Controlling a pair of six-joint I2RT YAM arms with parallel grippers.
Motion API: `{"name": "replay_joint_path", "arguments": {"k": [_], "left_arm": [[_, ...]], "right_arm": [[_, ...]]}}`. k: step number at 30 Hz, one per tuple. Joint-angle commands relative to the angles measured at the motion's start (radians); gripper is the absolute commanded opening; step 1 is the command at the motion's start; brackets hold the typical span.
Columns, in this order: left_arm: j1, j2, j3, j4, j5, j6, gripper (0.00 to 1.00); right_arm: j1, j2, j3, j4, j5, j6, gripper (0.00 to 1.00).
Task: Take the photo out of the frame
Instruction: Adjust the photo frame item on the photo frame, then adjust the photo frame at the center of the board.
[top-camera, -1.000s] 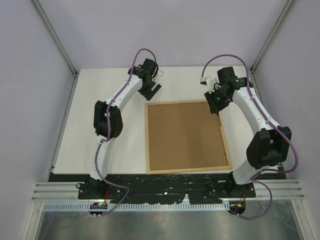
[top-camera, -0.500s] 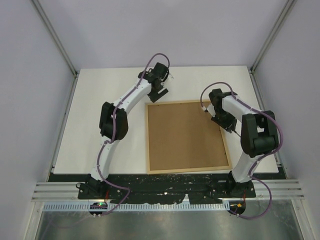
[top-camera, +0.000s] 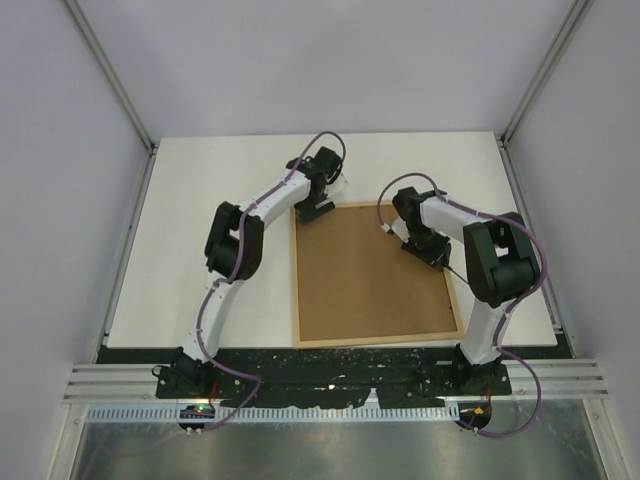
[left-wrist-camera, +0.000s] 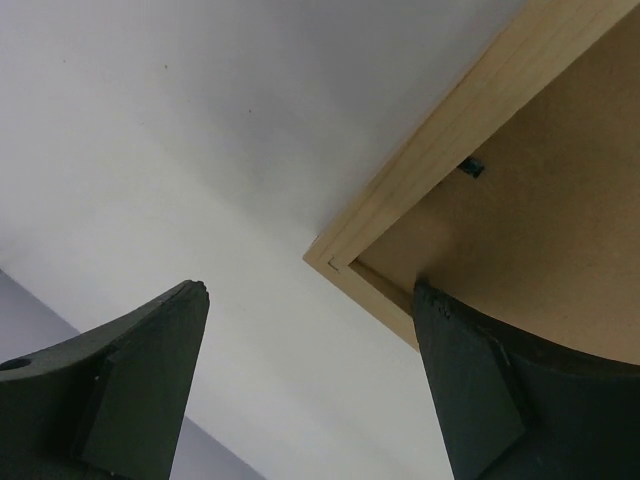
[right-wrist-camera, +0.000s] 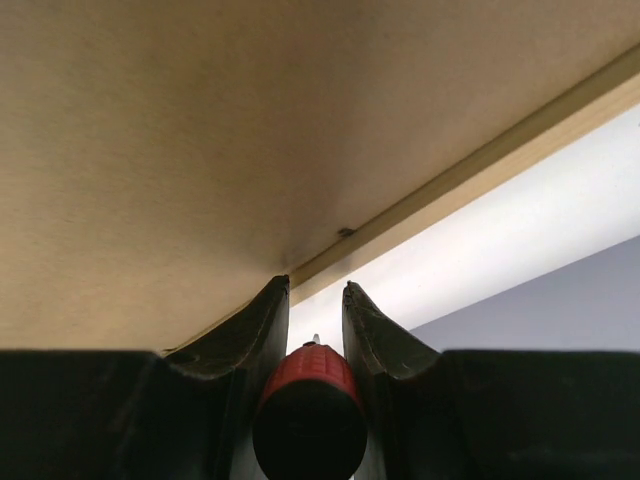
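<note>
Light-wood picture frame (top-camera: 375, 270), a large thin rectangle, lies face down on the white desk (top-camera: 220, 180) between my two arms, its brown fibreboard back turned up and its near rail close to the desk's near edge. My left claw (top-camera: 312, 210) hangs at the frame's far left corner with its jaws spread wide and nothing between them. Seen from the left wrist, one black finger (left-wrist-camera: 120, 390) stands over bare desk outside the corner. The other (left-wrist-camera: 500, 390) stands over the fibreboard just inside the rail, and the mitred corner joint shows in the gap between them. A small dark tab (left-wrist-camera: 472, 166) sits on the board close against the inner edge of a rail. My right claw (top-camera: 425, 245) is low over the right part of the back panel, near the right rail. Its two fingers are closed on a red-handled tool (right-wrist-camera: 308, 400) whose thin metal shaft points out past the right rail, over the bare desk. Whether the shaft touches the frame I cannot tell
</note>
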Motion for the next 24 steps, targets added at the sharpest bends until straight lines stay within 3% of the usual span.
{"name": "replay_joint_path", "arguments": {"k": [1,8,14,24], "left_arm": [[-0.002,-0.085,-0.097,0.021,-0.008,0.015,0.9],[-0.008,-0.15,-0.257,-0.003,-0.014,0.005,0.89],[-0.016,-0.225,-0.422,-0.042,-0.021,-0.017,0.88],[-0.027,-0.392,-0.697,-0.097,0.118,-0.138,0.87]], "right_arm": [[0.026,0.004,-0.005,0.016,-0.025,0.028,0.08],[0.019,0.056,-0.054,0.162,0.096,-0.008,0.08],[-0.03,0.128,0.046,0.248,0.167,-0.062,0.08],[-0.05,0.436,0.482,0.332,0.234,-0.226,0.08]]}}
